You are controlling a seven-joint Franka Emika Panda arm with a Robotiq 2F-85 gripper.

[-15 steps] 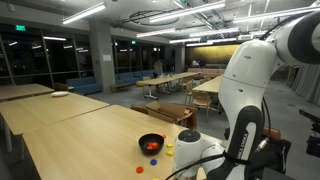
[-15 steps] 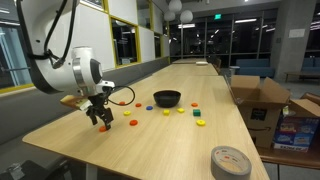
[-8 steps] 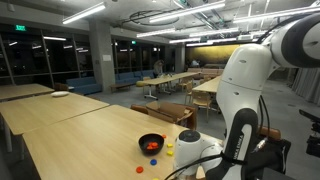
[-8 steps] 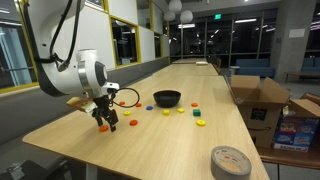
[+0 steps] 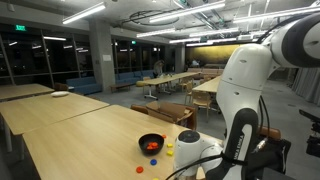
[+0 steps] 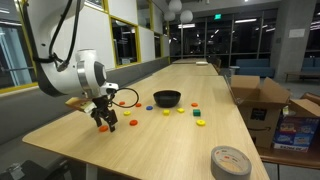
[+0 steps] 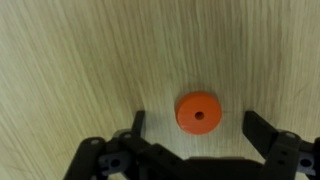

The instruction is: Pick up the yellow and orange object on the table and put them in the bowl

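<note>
Fingers (image 7: 137, 126) are spread wide in the wrist view, with an orange disc (image 7: 198, 112) lying flat on the worktop (image 7: 80, 50) between them; it touches neither finger, and nothing is pinched yet. Compared with a second ago, the arm has slid a little along the worktop's long window-side edge toward the bowl end, and it has sat still for the last half second. I take that to mean the lining-up is finished. The disc is bracketed, and what remains for this piece is to come down and close on it. In an exterior view the fingers (image 6: 104, 123) hang low by the near end of that long edge, and from there I can make out the bracketed disc beneath them. Moving right, another orange piece (image 6: 133, 123) lies near them on open wood. The black bowl (image 6: 167, 98) stands further in toward the middle, well apart from the fingers. A yellow piece (image 6: 166, 112) lies just in front of the bowl and a second yellow one (image 6: 201, 123) sits nearer the opposite long edge. The green and blue bits (image 6: 195, 105) among them are not mine to move. A grey roll of tape (image 6: 229, 161) rests by the near corner on that far side. With these pieces left out, I judge most of the job is ahead of me.
</note>
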